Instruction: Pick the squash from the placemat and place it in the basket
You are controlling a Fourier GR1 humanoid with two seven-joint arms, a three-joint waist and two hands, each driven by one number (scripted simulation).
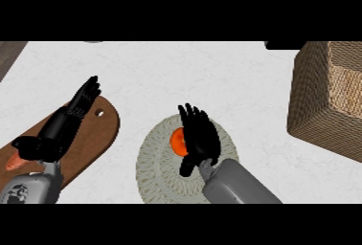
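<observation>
Right now I have the right hand (198, 139) over the squash (178, 141), which sits on the round woven placemat (157, 172) at lower centre of the frame; only an orange sliver shows left of the palm. The fingers (192, 117) look fairly straight, pointing up the frame, and the thumb drops below; I see nothing curled round the squash yet. I judge it light, stiff and smooth-skinned, likely to roll or slip, so I would wrap it across its middle, thumb opposite the fingers. The basket (318, 110) stands at the right edge, well apart, its near wall tall, so I must lift high before crossing. The bare table (212, 72) between gives open room. The left hand (78, 112) rests open over the wooden board (99, 139) at lower left.
</observation>
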